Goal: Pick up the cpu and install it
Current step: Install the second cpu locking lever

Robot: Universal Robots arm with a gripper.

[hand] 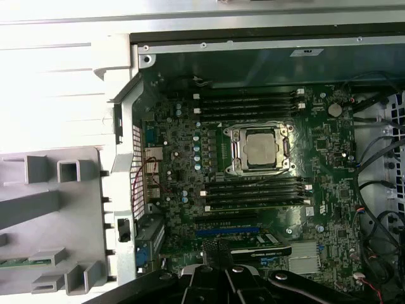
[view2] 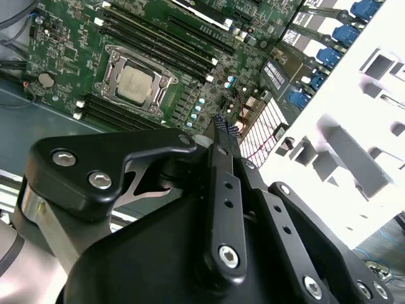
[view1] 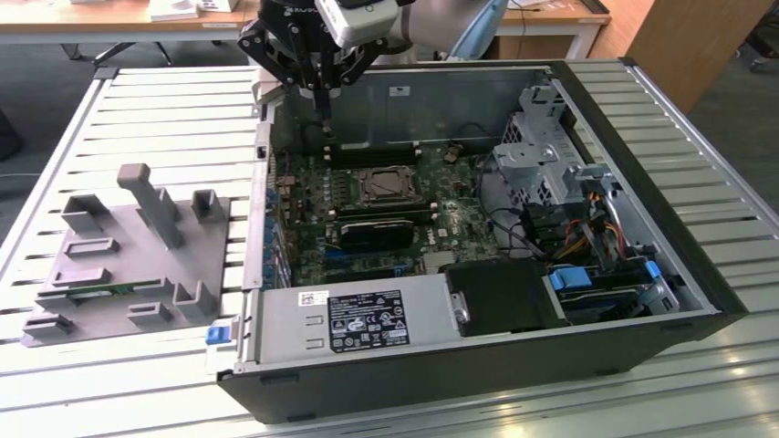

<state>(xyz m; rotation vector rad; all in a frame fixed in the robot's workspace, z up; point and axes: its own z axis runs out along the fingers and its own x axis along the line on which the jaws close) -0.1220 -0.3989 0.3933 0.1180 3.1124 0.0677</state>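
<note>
The cpu (view1: 387,185), a small square chip with a silver-grey top, lies flat in its metal-framed socket in the middle of the motherboard inside the open computer case (view1: 633,137). Both wrist views show the cpu (view2: 136,82) (hand: 262,149) in that socket between the rows of black memory slots. My gripper (view1: 323,114) hangs above the case's far corner on the exterior view's left, well apart from the chip. Its thin black fingers (view2: 223,136) are pressed together with nothing between them; the gripper (hand: 218,248) points down at the board near a black card.
A grey fixture (view1: 134,251) with upright posts stands on the slatted table at the exterior view's left and holds a green memory stick (view1: 113,290). Inside the case are a power supply (view1: 353,319), a black card (view1: 371,233), a drive cage (view1: 542,151) and loose cables (view1: 585,233).
</note>
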